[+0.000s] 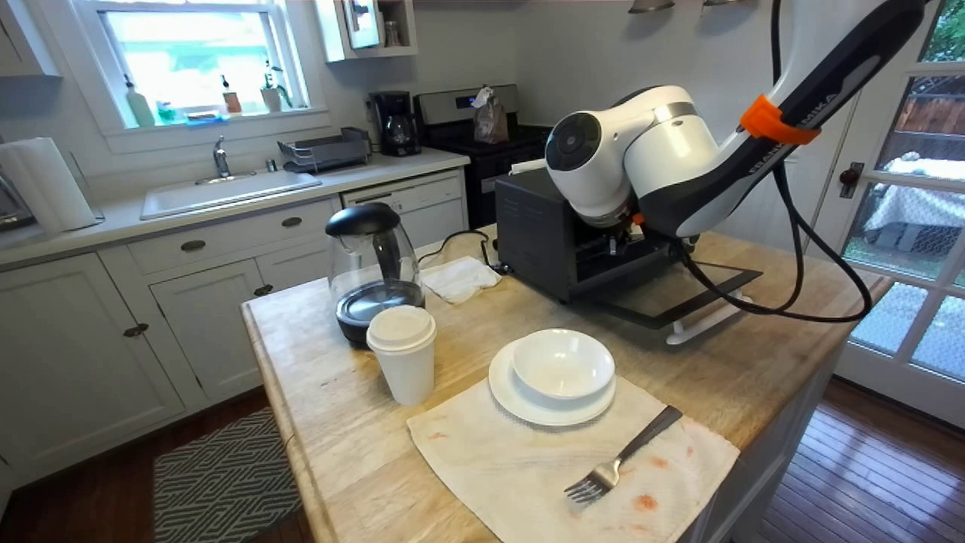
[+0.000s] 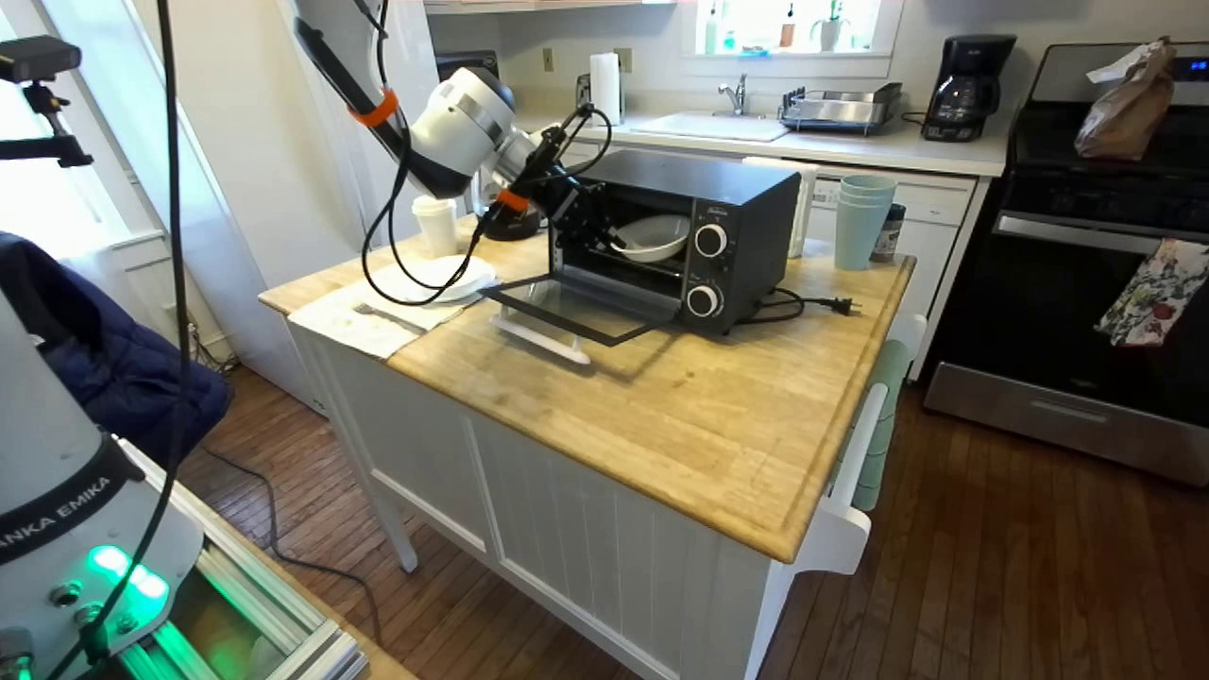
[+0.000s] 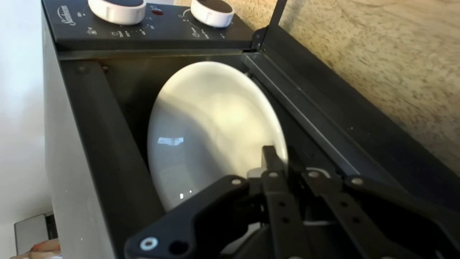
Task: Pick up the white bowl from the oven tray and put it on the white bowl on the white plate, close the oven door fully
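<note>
Black fingers (image 3: 272, 160) on your pincer (image 3: 284, 160) are pinching the rim of the glossy white bowl (image 3: 212, 122), one inside its wall, the other outside. You have that bowl within the mouth of the Sunbeam toaster oven (image 2: 685, 175); whether its underside touches anything there, I cannot tell. The oven's glass door (image 2: 590, 302) is lowered in front of the mouth, its white handle (image 2: 540, 340) along the edge away from the oven. Two control knobs (image 2: 710, 240) stand at one end of the oven's face, and a power plug (image 2: 836, 305) lies on the wooden tabletop (image 2: 680, 406) just past that end. Farther past it, toward the oven's back, are stacked pale-blue tumblers (image 2: 861, 227) with a dark-capped jar (image 2: 888, 234) beside them. Off the oven's opposite end you have a second white bowl (image 1: 564, 363) upright on a white plate (image 1: 503, 381), the plate set on a stained placemat (image 1: 490, 452) with a fork (image 1: 622, 456). On that same side of the oven, nearer its back, stand a lidded white cup (image 1: 405, 369) and a glass kettle (image 1: 381, 286); a white napkin (image 1: 460, 279) lies between kettle and oven.
</note>
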Motion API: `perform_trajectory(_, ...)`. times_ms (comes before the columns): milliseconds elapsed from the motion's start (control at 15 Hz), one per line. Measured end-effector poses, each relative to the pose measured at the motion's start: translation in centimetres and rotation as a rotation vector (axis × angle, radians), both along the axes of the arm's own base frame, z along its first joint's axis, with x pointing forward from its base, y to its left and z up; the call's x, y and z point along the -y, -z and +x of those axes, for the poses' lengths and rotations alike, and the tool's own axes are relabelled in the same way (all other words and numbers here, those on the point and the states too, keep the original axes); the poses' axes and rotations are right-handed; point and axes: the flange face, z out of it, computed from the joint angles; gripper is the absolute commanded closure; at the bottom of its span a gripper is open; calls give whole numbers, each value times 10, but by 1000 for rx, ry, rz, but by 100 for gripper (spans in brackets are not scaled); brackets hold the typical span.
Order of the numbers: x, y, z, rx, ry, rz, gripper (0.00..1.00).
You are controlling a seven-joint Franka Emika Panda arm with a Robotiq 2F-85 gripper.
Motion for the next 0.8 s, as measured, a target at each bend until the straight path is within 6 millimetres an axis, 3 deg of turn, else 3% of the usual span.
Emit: perform_trajectory(800,-15,-15,-4,-75,71,69,98)
